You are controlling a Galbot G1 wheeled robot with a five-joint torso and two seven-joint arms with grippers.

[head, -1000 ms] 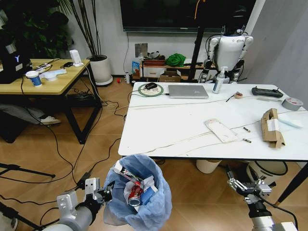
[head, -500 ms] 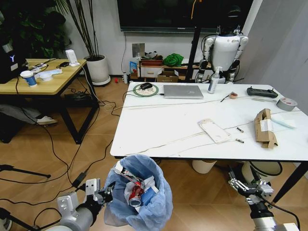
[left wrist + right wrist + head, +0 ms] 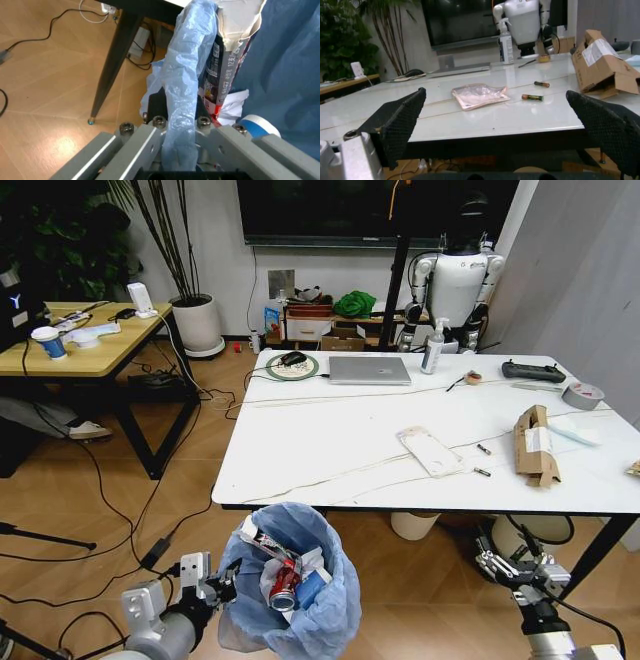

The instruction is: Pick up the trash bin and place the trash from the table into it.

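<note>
The whole head view has slid since a second ago: the bench [image 3: 330, 450] now sits further left in the frame, so the robot itself has shifted sideways along its front edge while the litter on top stayed put, which reads as lining up for the next piece of trash. The trash bin [image 3: 290, 590] hangs below the bench's near edge at the left claw [image 3: 215, 582], exactly as before; in the left wrist view that claw [image 3: 180, 127] is clamped on a fold of the crinkled blue liner, with a printed carton and a paper cup inside. The bin already looks fairly full, a crushed red can on top. The right claw [image 3: 518, 568] waits low under the bench's right side, its mesh-padded fingers [image 3: 400, 120] spread wide and empty. On the bench the torn cardboard box [image 3: 530, 445] and the flat packet [image 3: 430, 450] remain to clear.
</note>
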